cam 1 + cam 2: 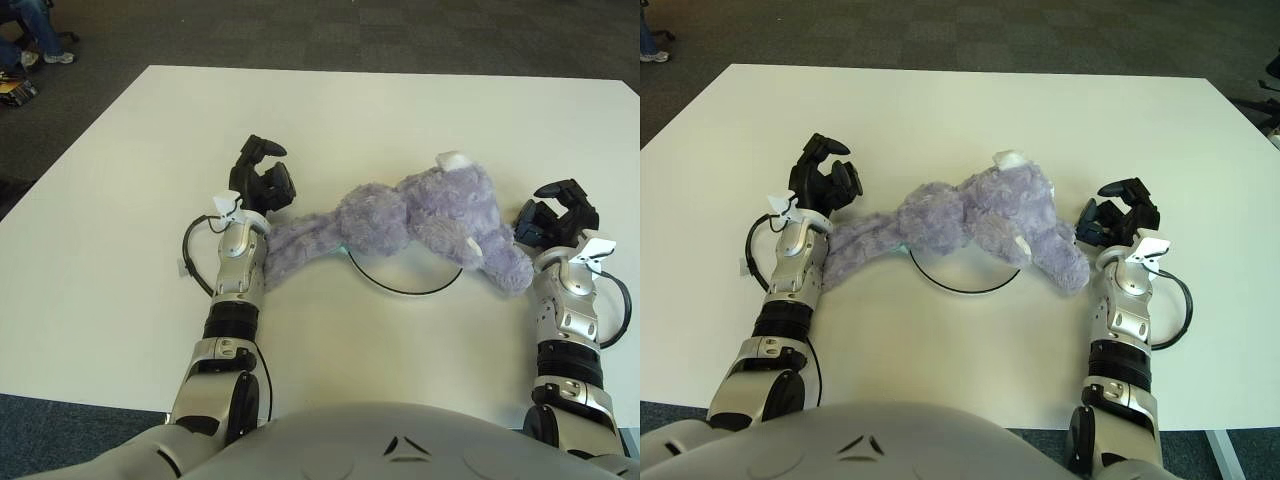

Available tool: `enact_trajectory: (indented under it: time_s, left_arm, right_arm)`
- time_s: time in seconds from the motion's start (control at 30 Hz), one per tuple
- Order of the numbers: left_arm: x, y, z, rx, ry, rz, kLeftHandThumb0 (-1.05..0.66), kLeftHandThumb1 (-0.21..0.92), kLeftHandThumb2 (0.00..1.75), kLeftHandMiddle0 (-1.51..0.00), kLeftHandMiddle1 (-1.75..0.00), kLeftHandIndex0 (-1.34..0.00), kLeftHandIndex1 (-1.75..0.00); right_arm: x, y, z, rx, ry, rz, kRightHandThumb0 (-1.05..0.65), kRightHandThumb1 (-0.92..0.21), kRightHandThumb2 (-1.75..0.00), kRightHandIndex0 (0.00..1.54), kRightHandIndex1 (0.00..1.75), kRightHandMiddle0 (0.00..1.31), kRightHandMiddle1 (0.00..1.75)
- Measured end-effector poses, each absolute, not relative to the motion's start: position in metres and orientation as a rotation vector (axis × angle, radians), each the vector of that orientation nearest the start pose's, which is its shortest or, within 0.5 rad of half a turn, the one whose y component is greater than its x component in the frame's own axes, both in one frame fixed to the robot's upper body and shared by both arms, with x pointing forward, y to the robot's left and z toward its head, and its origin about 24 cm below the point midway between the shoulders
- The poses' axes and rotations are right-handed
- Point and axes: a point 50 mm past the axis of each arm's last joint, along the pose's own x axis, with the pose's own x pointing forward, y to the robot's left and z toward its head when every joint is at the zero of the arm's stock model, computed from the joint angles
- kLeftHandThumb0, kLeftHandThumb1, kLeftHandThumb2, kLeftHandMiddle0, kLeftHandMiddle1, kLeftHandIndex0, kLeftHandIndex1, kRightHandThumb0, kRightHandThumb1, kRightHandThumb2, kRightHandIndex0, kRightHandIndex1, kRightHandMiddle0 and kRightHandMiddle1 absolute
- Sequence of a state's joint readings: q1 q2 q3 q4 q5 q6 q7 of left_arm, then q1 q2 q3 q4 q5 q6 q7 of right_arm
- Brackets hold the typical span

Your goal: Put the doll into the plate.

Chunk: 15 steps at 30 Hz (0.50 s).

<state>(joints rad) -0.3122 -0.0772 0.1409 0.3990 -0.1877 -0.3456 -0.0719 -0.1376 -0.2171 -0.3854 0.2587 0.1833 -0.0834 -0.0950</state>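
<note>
A fluffy purple doll (430, 215) lies stretched across the white table (400, 110), its long limb trailing left. It covers most of a flat plate, of which only a thin black rim (400, 291) shows below its belly. My left hand (262, 180) is just left of the doll's trailing limb, fingers nearly closed and holding nothing. Close by the doll's right end is my right hand (555, 212), also nearly closed, and I cannot tell whether it touches the plush.
The table's far edge borders dark carpet (400, 30). Someone's legs and shoes (35, 45) show at the top left corner. Black cables loop beside both wrists (190, 250).
</note>
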Motion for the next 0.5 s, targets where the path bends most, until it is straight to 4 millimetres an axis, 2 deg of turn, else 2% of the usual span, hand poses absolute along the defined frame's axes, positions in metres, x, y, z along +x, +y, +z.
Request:
enact_trajectory:
  time_s: [0.5]
  left_arm:
    - [0.3062, 0.1407, 0.0605, -0.276, -0.248, 0.015, -0.44, 0.45, 1.15, -1.18, -1.75, -0.50, -1.75]
  right_arm:
    - [0.2595, -0.2846, 0.0491, 0.021, -0.018, -0.465, 0.00, -0.04, -1.62, 0.86, 1.67, 0.58, 1.75]
